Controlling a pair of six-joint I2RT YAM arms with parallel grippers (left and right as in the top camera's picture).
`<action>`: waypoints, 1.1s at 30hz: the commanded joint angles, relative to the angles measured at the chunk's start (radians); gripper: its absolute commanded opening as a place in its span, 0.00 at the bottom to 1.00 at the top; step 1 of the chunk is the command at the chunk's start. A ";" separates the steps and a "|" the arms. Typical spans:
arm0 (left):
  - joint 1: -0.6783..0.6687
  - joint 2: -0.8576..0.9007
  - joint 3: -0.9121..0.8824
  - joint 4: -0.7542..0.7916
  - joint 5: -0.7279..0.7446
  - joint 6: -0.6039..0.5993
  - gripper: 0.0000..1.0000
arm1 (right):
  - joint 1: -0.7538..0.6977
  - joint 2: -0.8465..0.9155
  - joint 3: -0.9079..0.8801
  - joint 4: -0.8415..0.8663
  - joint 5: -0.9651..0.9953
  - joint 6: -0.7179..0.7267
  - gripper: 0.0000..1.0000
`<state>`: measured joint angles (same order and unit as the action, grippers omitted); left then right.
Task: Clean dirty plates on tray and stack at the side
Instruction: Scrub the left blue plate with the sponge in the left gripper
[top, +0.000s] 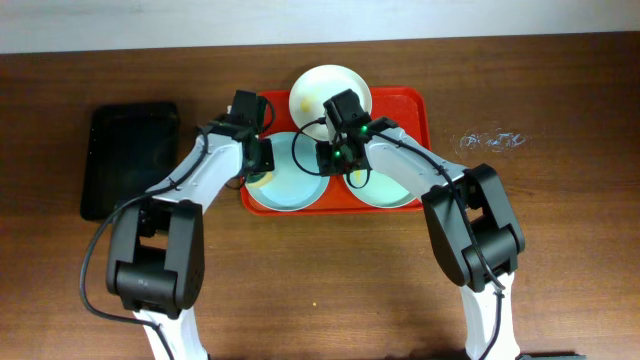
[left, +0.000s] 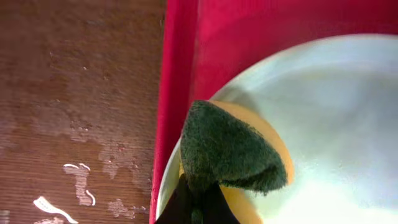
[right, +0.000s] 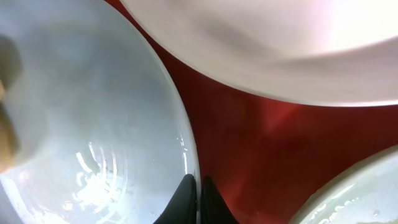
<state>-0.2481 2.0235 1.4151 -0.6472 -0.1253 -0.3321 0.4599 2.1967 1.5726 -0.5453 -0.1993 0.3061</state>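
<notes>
right gripper (right: 194, 200) clamped on the rim of the wet mint plate (right: 93, 112) in the tray (right: 249, 143) under it — stiff but slick, so edge grip — left gripper (left: 196, 202) squeezing a sponge (left: 230, 149)

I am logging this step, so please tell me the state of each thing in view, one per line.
left gripper: shut on sponge
sponge: pressed on left mint plate, at its rim
right gripper: shut on left mint plate's other rim
left mint plate: flat on tray, wet
right mint plate: flat on tray
white plate: on tray, not stacked
</notes>
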 joint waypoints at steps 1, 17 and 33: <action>0.013 0.003 0.052 0.007 0.083 0.009 0.00 | 0.004 0.010 0.002 -0.007 0.021 -0.013 0.04; -0.018 0.119 0.073 -0.030 -0.237 -0.048 0.00 | 0.004 0.010 0.002 -0.004 0.028 -0.013 0.04; -0.077 0.043 0.031 -0.054 0.165 -0.049 0.00 | 0.004 0.010 0.002 -0.004 0.028 -0.013 0.04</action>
<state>-0.3210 2.0686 1.4952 -0.6979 0.0753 -0.3679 0.4591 2.1967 1.5726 -0.5438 -0.1917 0.3073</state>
